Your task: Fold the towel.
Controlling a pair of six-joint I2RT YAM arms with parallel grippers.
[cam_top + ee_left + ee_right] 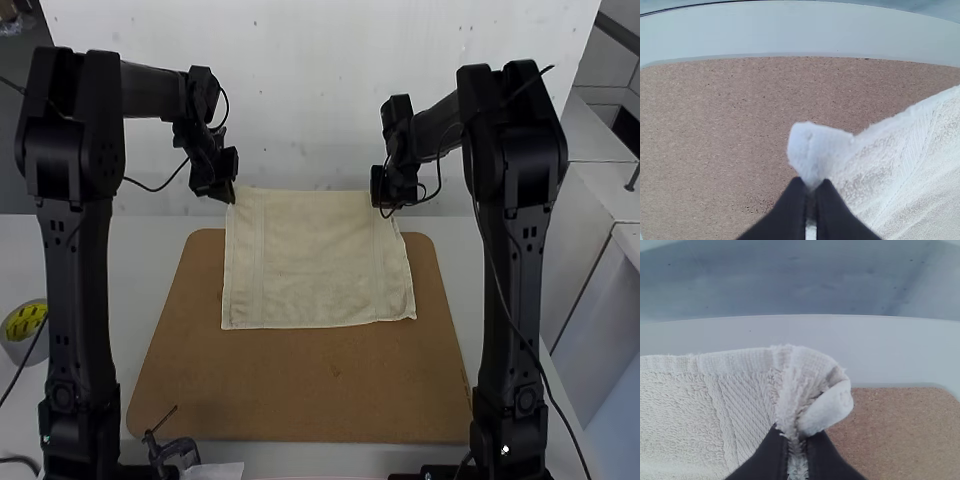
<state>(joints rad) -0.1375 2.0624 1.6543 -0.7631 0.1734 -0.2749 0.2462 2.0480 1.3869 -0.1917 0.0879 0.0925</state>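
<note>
Pinching the towel by its far corners, the left gripper and right gripper hold it spread over the board. Uneven arm travel could skew the fold; the bunched right corner could slip or crease. The roll's yellow label bears print, not legible enough to record.

Cream towel, plain brown board, black arms.
</note>
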